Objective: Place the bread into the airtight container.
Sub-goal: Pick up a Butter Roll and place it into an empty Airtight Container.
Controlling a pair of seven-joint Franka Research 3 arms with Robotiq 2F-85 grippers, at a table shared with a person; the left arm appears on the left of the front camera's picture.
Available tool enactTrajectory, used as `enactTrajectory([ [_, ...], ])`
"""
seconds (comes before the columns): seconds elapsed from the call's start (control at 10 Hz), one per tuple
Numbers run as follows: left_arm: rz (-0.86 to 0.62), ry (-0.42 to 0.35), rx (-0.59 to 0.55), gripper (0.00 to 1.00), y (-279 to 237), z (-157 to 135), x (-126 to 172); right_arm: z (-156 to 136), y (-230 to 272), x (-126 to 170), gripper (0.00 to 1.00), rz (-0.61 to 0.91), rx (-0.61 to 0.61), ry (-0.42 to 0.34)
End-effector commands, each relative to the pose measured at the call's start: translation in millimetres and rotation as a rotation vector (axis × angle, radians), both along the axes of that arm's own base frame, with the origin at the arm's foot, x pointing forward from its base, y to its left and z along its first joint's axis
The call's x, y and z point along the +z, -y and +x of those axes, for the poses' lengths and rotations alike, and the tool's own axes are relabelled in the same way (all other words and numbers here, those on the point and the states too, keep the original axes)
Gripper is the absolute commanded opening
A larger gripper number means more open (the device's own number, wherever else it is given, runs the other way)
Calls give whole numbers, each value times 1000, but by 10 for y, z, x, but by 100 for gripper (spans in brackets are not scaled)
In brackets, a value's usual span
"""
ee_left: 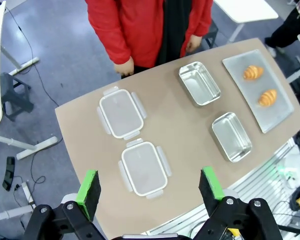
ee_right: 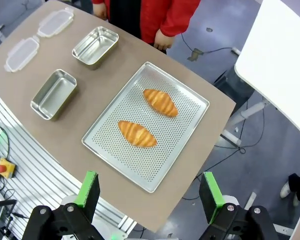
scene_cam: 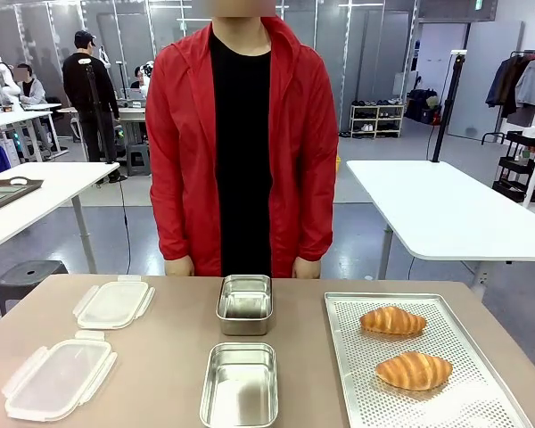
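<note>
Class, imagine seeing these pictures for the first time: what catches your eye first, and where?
A person's red jacket dominates the far side of the table. Two golden croissants lie on a perforated tray at the right, with two empty steel containers mid-table.

Black left gripper and right gripper, green pads; red jacket, black shirt

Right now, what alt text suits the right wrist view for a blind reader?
Two croissants lie on a perforated tray on a table, below the open right end effector. Two empty steel containers and two clear lids lie beyond.
</note>
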State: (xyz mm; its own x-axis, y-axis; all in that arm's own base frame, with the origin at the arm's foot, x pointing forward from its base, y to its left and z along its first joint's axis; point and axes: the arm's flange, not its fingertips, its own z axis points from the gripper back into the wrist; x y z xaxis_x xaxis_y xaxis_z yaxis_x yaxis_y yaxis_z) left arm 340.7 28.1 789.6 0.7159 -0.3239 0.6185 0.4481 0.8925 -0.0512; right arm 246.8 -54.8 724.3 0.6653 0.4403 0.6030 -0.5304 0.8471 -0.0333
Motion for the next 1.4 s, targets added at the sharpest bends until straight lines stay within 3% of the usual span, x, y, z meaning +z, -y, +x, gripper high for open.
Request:
enactTrajectory([
  [0.0, -1, 2, -4, 100, 8, -15, 4, -5, 5, 15, 100, 0, 5, 2],
  [0.1, -1, 2, -4, 100, 8, -15, 4, 0, 0, 0, 100, 0, 0, 0],
  [0.2, -1, 2, -4, 100, 8, -15, 4, 2, -170, -5, 100, -89, 140, 68],
  [0.3, -1, 2, -4, 100, 8, -15, 4, 56, -353, -39, 100, -182, 247, 87],
  [0.6, -1, 2, -4, 100, 8, -15, 4, 306, -944, -266, 100, -375, 397, 9],
  [1.0, -1, 2, -4, 100, 8, -15, 4, 655, -1222, -1098, 100, -422, 479, -158],
  [1.1, -1, 2, -4, 100, 8, -15, 4, 709, -1234, -1288, 100, -494, 496, -135],
  [1.2, -1, 2, -4, 100, 8, -15, 4, 770, -1244, -1497, 100, -474, 620, -126],
  [1.3, -1, 2, -4, 100, 8, -15, 4, 885, -1243, -1724, 100, -528, 646, -119],
])
